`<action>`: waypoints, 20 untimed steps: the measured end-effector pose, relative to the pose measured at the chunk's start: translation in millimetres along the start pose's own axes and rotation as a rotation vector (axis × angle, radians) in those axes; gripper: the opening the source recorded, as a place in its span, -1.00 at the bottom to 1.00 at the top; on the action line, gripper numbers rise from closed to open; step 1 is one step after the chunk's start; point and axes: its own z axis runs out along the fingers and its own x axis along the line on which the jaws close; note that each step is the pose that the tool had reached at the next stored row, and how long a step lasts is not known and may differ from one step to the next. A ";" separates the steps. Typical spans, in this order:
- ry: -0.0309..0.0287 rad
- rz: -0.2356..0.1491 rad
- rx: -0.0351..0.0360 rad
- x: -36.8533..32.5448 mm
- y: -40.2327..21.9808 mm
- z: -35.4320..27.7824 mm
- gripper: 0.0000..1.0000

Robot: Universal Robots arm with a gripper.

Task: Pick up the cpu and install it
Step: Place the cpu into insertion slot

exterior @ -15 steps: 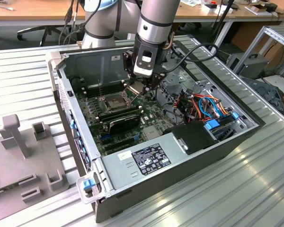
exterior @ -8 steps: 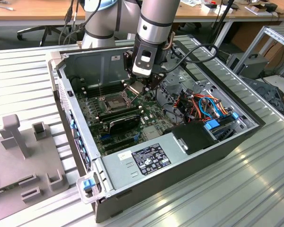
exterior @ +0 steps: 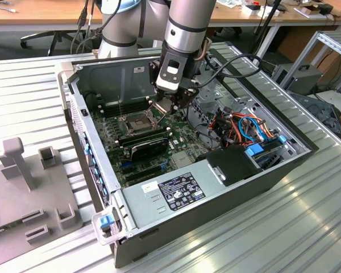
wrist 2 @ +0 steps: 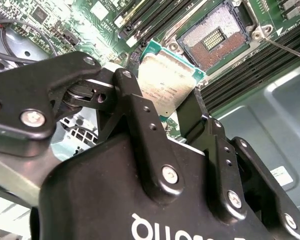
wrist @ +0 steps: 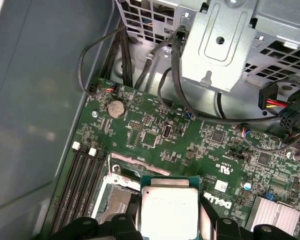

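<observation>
The hand (wrist 2: 160, 112) holds the cpu (wrist 2: 166, 80) tight.
The cpu hangs near the open socket (wrist 2: 215, 36), not in it.

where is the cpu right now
In the second wrist view the cpu is gripped in the tool, held over the motherboard close beside the empty socket, not yet seated in it.

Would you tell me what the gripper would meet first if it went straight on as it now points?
The gripper, shut on the cpu, points down at the motherboard. The cpu would likely touch first, on the edge of the open socket or the board beside it; depth is unclear.
</observation>
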 end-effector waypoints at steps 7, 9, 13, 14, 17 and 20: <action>-0.0009 0.060 -0.0008 0.0 0.0 0.4 0.09; -0.0011 0.075 -0.0011 0.0 0.0 0.5 0.09; -0.0014 0.099 -0.0014 0.0 0.0 0.7 0.09; -0.0015 0.105 -0.0016 0.0 0.0 0.7 0.09; -0.0019 0.125 -0.0019 0.0 0.0 0.9 0.09; -0.0021 0.144 -0.0021 0.0 0.0 1.0 0.09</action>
